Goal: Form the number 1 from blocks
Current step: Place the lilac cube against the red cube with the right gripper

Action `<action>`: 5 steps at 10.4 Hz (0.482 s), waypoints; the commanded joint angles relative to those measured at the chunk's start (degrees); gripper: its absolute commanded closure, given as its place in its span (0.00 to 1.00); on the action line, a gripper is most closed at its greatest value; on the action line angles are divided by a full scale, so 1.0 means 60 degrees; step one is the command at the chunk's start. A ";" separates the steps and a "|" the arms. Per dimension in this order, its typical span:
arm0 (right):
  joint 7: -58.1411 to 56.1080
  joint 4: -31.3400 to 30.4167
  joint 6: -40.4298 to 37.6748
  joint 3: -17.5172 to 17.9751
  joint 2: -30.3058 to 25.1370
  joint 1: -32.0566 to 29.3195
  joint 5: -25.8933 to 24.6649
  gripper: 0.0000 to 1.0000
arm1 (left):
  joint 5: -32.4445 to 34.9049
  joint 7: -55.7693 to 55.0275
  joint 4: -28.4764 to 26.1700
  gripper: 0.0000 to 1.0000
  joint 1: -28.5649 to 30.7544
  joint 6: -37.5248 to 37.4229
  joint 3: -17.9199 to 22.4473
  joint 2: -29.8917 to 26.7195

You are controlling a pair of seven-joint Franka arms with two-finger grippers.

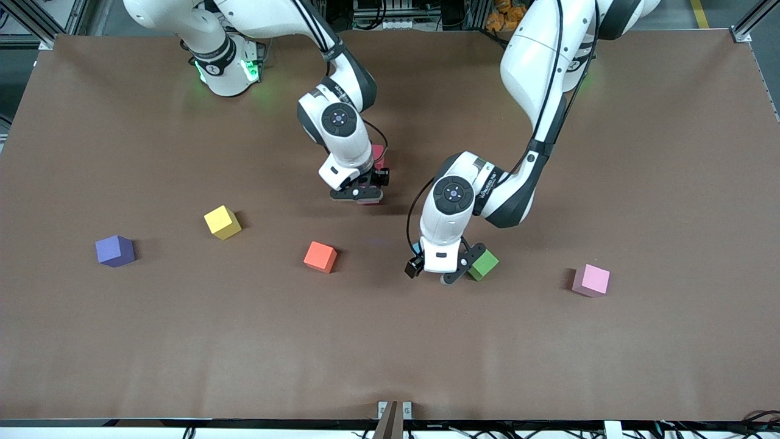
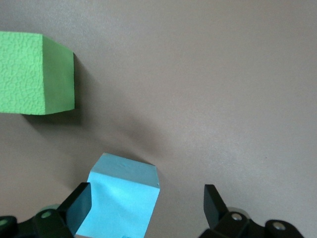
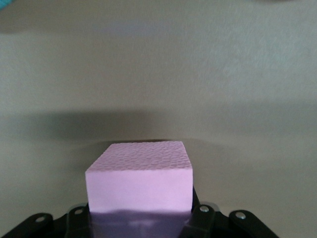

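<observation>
Your brown matte table (image 1: pixel 640 183) is spreading across the whole scene, with both white arms reaching down toward its middle. Your right arm (image 1: pixel 338 122) is coming in from its base, and its right gripper (image 1: pixel 359 194) is holding a light pink foam cube, with the red foam cube (image 1: pixel 379 153) behind it. Your left arm (image 1: pixel 536 91) is bending low nearer the front camera. Its left gripper (image 2: pixel 146 198) is standing with jaws wide around the sky-blue foam cube (image 2: pixel 124 198), which is sitting on the table with one finger (image 2: pixel 79 203) right at its side and the other finger well clear. The green foam cube (image 1: pixel 484 264) is lying just beside that gripper, toward the left arm's end. Another light pink foam cube (image 1: pixel 591 280) is resting farther toward that same end, apart from the rest. The orange foam cube (image 1: pixel 320 256) is sitting toward the right arm's end. The yellow foam cube (image 1: pixel 222 222) and the purple foam cube (image 1: pixel 115 250) are lying farther still that way.
</observation>
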 commanded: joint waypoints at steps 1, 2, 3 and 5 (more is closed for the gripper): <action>0.0350 -0.0003 -0.0043 -0.0097 0.0108 0.0319 0.0160 0.36 | -0.0211 -0.0164 0.0213 0.00 -0.0004 -0.0314 0.0011 0.0095; 0.0365 -0.0076 -0.0043 -0.0097 0.0123 0.0407 0.0175 0.36 | -0.0182 -0.0149 0.0184 0.00 -0.0019 -0.0416 0.0011 0.0109; 0.0626 -0.0092 -0.0058 -0.0097 0.0137 0.0553 0.0175 0.36 | -0.0182 -0.0134 0.0169 0.00 -0.0033 -0.0548 0.0011 0.0167; 0.0761 -0.0266 -0.0087 -0.0097 0.0079 0.0656 0.0160 0.36 | -0.0153 -0.0120 0.0184 0.00 -0.0033 -0.1015 -0.0018 0.0153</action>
